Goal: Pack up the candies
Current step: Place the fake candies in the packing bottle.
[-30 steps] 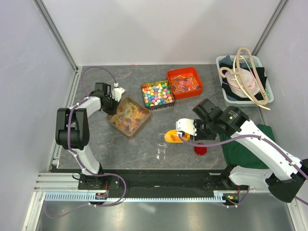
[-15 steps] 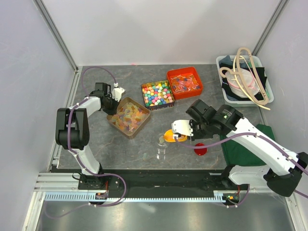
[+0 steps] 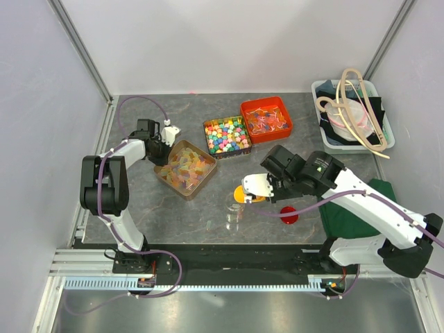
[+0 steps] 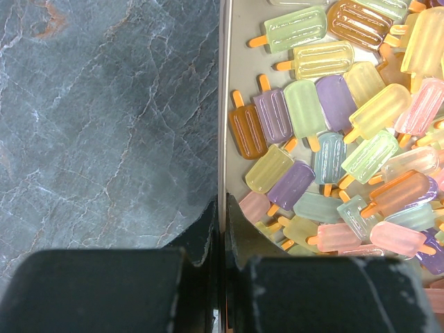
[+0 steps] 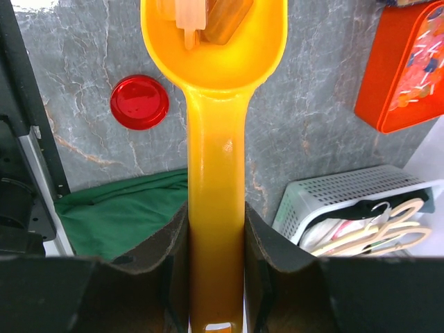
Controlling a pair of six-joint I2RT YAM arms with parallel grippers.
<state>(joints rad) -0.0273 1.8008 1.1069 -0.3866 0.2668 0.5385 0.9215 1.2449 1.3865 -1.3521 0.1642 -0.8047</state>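
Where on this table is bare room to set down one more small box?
Bare table lies front-left, between the brown tray and the clear jar; also behind the tray by the back wall. Crowded: around jar, scoop, red lid.

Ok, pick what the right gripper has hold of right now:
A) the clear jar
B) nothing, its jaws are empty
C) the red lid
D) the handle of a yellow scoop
D: in the right wrist view the right gripper is clamped on the handle of the yellow scoop, with a few candies in its bowl, while the red lid lies apart on the table.
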